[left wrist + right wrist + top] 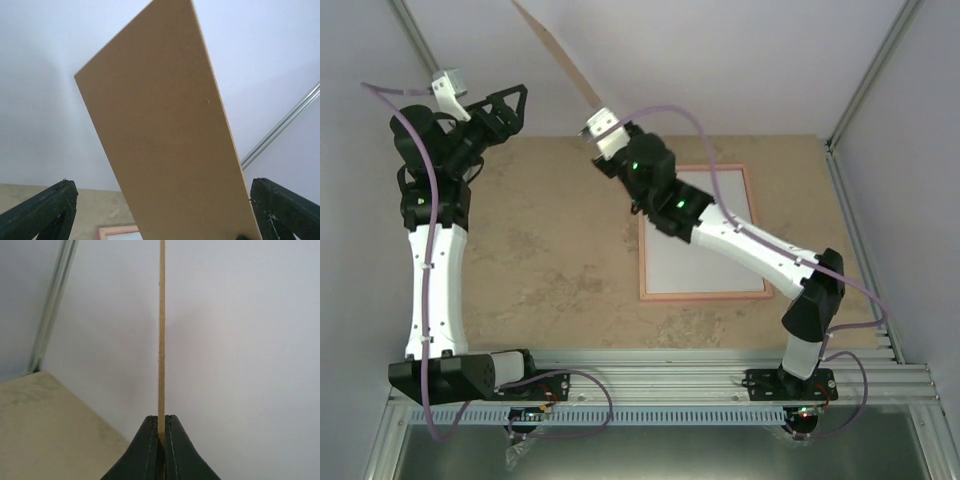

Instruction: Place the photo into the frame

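From above, the frame [705, 296] lies flat on the table [550, 240], and a white sheet, apparently the photo [695, 265] back-up, fills it. The right gripper [600, 115] hangs above the frame's far left corner. It is clamped on the lower edge of the brown backing board [555, 50], which rises slanting away from the frame. The left gripper [515, 105] hovers well left of the frame with its jaws spread, clear of the board.

In the left wrist view, the left gripper [162, 200] gapes wide and holds nothing. The backing board [170, 135] towers tilted ahead of it, and a pink corner of the frame [117, 231] peeks out below.

In the right wrist view, the right gripper [161, 422] is pinched tight on the backing board [161, 315], seen edge-on and upright.
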